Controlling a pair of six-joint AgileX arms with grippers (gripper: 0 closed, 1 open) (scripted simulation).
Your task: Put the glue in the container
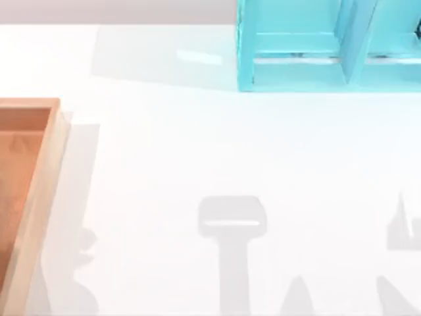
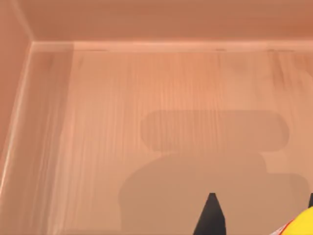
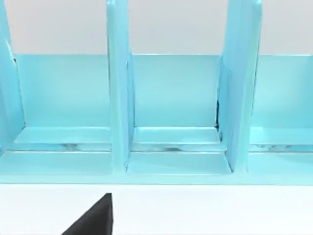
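Over the container (image 2: 146, 98) now — left gripper (image 2: 261, 215) above the orange-brown floor, glue (image 2: 301, 226) peeking yellow at 5 o'clock of the left wrist view, beside 1 dark fingertip. Clenched on the bottle, apparently. Risk: released too high, could bounce, roll to a wall or tip on its nozzle. Bottle mostly cut off; grip contact hidden. In the top view, tray rim (image 1: 39, 197) at 9 o'clock, turquoise shelf unit (image 1: 296, 59) at 1 o'clock. Right gripper facing the shelf, jaw state impossible to tell.

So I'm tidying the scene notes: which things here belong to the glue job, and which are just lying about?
Job:
glue, at the left gripper
container, under it

Just there:
turquoise shelf unit
table
right gripper, idle facing the shelf
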